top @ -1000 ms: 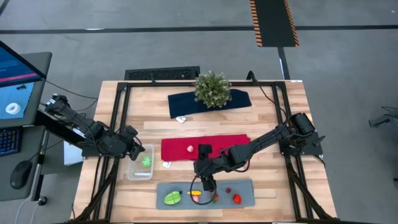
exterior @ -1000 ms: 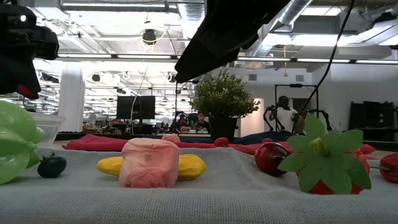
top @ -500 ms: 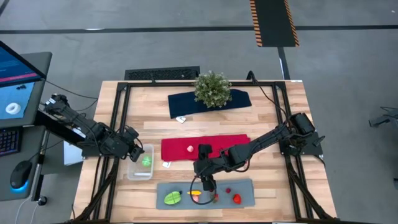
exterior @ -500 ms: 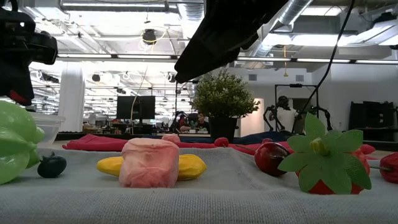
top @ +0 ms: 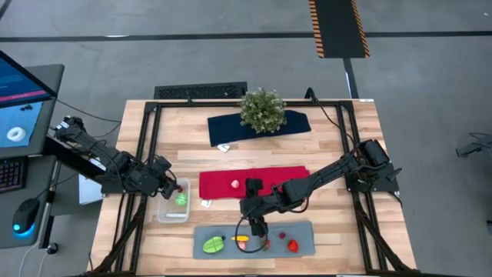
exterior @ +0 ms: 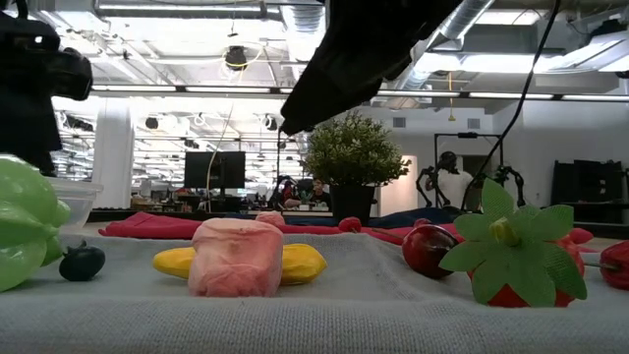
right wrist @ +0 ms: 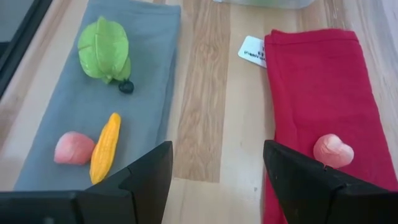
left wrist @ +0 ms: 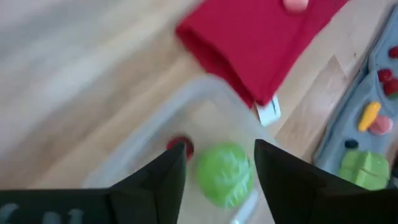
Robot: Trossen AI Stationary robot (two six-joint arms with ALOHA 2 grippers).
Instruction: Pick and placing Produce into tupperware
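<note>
1. You see the small clear plastic rectangular tupperware [top: 173,201] holding a round green leafy toy vegetable [left wrist: 224,173] and a small red piece [left wrist: 181,147].
2. Your remaining toy produce [top: 250,243] lies on the grey mat; a pink piece [right wrist: 333,150] rests on the red cloth.

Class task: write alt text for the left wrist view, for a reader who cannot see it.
The left claw hangs open over the clear tupperware, which holds a round green vegetable and a small red piece. Beyond lie a red cloth on the wooden table and a grey mat with more produce.

Left hand [left wrist: 217,165] opened — red piece [left wrist: 181,146] dropped.
</note>
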